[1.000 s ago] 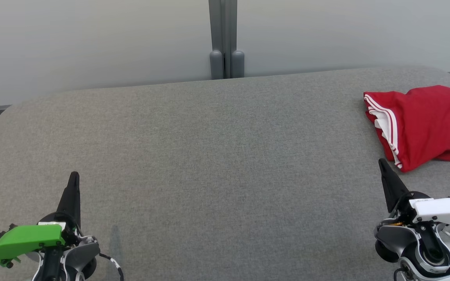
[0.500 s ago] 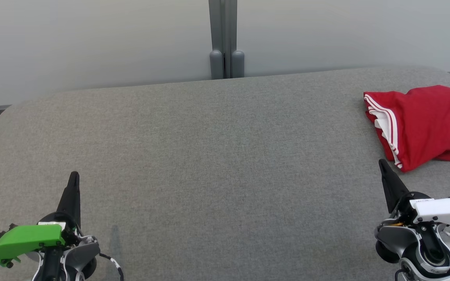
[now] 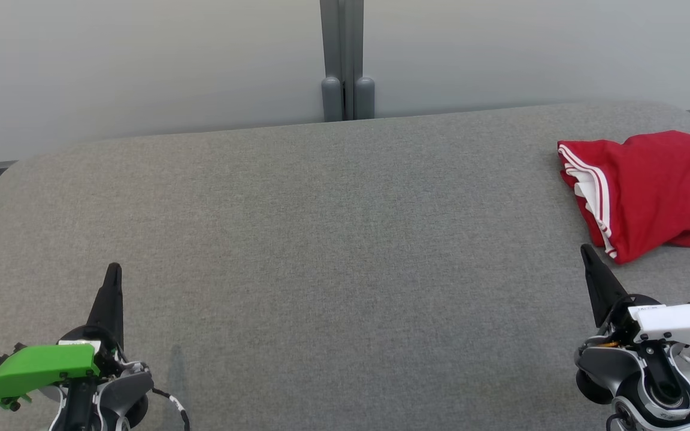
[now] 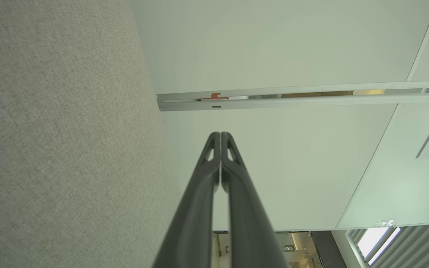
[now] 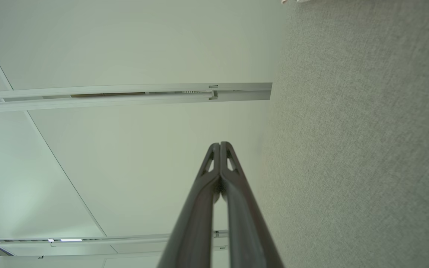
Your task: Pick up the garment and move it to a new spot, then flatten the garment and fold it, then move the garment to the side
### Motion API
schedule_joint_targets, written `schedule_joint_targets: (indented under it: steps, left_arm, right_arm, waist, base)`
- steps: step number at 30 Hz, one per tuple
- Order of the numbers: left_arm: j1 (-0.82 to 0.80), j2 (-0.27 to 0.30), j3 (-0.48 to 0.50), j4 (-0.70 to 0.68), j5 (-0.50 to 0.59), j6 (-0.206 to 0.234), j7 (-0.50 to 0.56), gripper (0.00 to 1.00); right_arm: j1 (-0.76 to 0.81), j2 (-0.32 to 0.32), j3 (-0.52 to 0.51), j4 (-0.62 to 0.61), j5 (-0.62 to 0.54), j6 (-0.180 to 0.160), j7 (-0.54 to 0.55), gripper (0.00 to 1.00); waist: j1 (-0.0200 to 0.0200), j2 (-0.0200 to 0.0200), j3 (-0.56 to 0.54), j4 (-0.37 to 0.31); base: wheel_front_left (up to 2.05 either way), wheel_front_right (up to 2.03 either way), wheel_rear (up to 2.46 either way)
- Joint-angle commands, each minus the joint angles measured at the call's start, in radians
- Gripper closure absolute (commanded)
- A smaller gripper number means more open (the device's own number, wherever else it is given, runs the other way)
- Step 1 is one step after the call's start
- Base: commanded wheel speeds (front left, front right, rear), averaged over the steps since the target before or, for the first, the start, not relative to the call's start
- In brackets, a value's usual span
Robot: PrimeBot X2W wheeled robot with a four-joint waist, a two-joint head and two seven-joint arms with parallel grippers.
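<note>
Left claw (image 3: 112,270) hangs above the near left of the grey cloth surface (image 3: 345,239), its two dark fingers pinched together to one point and holding nothing. The left wrist view shows the tips touching. Right claw (image 3: 586,248), at the near right, is pinched together in the same way and is empty.

The red garment (image 3: 650,185), with white stripes along its left edge, lies folded in layers at the far right of the surface, near the rounded far right corner, and is cut off by the head view's right edge. The right claw's tip is near the garment's near left corner but apart from it.

A broad stretch of grey cloth spreads between the claws and leftward to the rounded far left corner. The far edge runs along pale wall panels (image 3: 141,60) and a grey post (image 3: 348,60).
</note>
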Motion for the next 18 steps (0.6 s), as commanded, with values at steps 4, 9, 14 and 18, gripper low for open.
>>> schedule_joint_targets:
  steps: [4, 9, 14, 18]
  left_arm:
    - [-0.012, 0.000, 0.002, -0.004, -0.003, -0.004, 0.002, 1.00]
    - [-0.012, 0.000, 0.002, -0.004, -0.003, -0.004, 0.002, 1.00]
    - [-0.012, 0.000, 0.002, -0.005, -0.003, -0.004, 0.002, 1.00]
    - [-0.012, 0.000, 0.002, -0.005, -0.003, -0.004, 0.002, 1.00]
  right_arm:
    - [-0.014, -0.008, 0.006, -0.005, 0.008, 0.000, -0.009, 1.00]
    - [-0.015, -0.012, 0.011, -0.007, 0.013, 0.000, -0.011, 1.00]
    - [-0.015, -0.015, 0.015, -0.009, 0.016, 0.000, -0.017, 1.00]
    - [-0.015, -0.018, 0.018, -0.011, 0.019, 0.000, -0.018, 1.00]
  waist:
    - [0.0000, 0.0000, 0.000, 0.000]
    - [0.0000, 0.0000, 0.000, 0.000]
    - [0.0000, 0.0000, 0.000, 0.000]
    - [0.0000, 0.0000, 0.000, 0.000]
  base:
    - [0.00, 0.00, 0.00]
    - [0.00, 0.00, 0.00]
    - [0.00, 0.00, 0.00]
    - [0.00, 0.00, 0.00]
